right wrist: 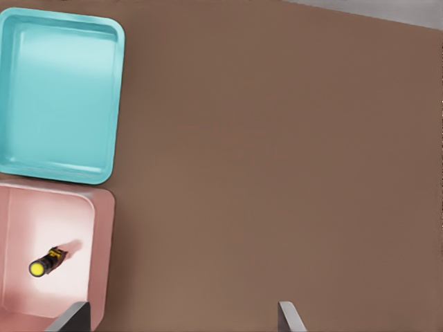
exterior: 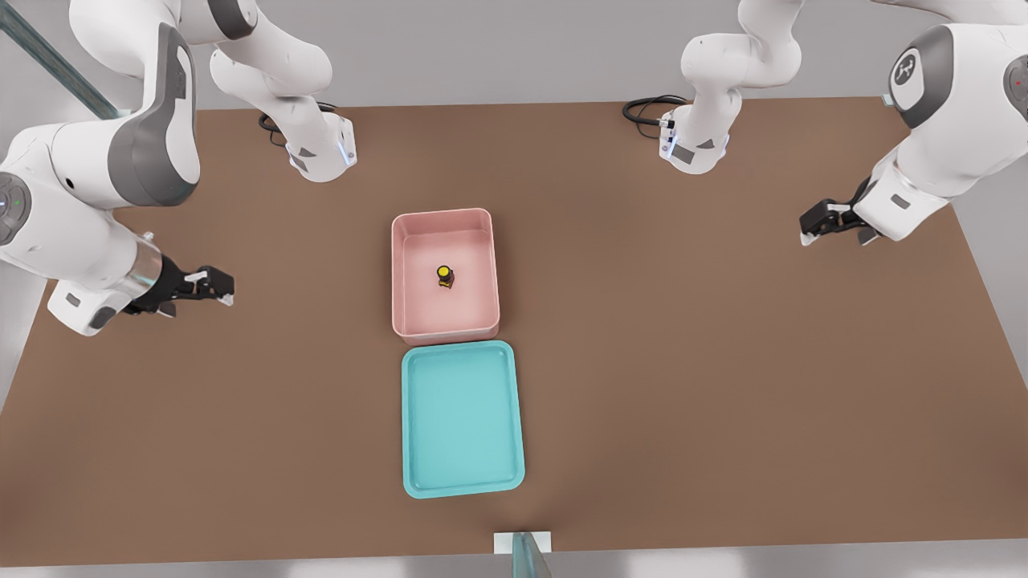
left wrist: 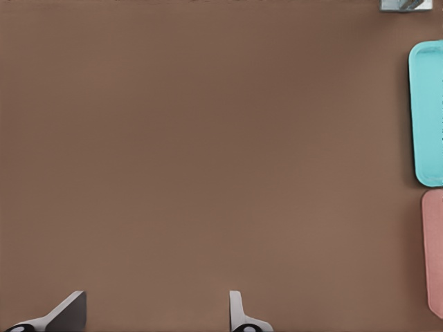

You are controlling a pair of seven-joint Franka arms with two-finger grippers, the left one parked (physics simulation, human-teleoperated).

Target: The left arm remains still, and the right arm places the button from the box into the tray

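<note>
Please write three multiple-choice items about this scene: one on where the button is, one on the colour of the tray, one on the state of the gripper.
1. Where is the button?
A. in the box
B. in the tray
C. outside both

2. What colour is the tray?
A. pink
B. teal
C. yellow

3. The right arm's gripper is:
A. shut on the button
B. open and holding nothing
C. inside the box

Answers: 1 A, the button stands on the box's floor. 2 B, the tray is teal. 3 B, its fingers are spread, over the table at the front view's left.
</note>
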